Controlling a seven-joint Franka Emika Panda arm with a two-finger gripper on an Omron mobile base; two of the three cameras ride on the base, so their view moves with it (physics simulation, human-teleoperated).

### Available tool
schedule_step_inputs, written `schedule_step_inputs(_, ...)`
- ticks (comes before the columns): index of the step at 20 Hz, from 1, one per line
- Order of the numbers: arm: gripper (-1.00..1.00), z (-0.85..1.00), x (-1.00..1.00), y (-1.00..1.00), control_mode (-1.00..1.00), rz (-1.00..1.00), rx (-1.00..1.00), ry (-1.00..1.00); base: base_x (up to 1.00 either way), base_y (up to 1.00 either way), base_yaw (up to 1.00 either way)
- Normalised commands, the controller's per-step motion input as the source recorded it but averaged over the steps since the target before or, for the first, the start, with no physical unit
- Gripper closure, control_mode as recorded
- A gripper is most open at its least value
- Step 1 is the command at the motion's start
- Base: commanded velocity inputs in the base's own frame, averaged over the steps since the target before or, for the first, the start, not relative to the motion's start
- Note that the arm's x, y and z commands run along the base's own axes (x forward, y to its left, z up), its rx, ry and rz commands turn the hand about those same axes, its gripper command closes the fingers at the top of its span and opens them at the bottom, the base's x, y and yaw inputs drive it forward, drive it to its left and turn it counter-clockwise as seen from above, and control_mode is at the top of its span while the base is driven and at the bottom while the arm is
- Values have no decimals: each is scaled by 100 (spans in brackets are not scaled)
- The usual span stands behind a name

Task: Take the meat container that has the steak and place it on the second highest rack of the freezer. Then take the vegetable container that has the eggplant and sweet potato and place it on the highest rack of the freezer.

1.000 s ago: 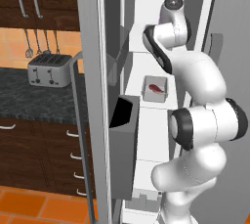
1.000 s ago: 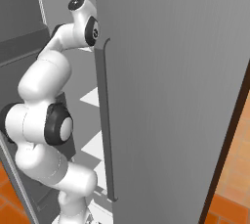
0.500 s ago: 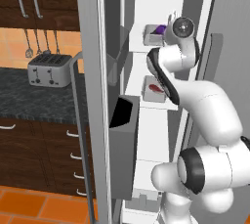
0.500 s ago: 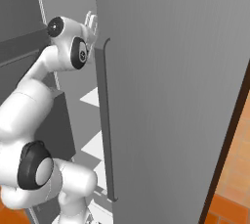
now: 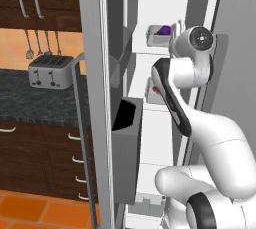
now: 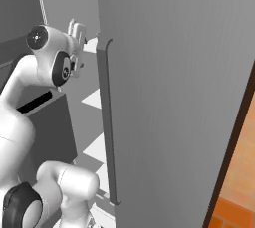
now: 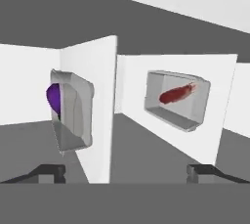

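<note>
The gripper (image 7: 125, 171) is wide open and holds nothing. The steak (image 7: 176, 94) tray and the eggplant (image 7: 53, 98) tray sit on separate freezer (image 5: 150, 3) shelves.

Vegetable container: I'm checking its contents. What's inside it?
Inside the vegetable container, on the highest rack, the purple eggplant shows. Its wall covers the rest; no sweet potato can be made out.
</note>
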Motion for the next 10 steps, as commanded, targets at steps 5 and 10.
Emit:
schedule_step_inputs(5, -100, -7, -100, 2, -100, 7, 0, 16, 0, 0, 0)
schedule_step_inputs(10, -100, -24, -100, 5, -100, 1, -1, 16, 0, 0, 0)
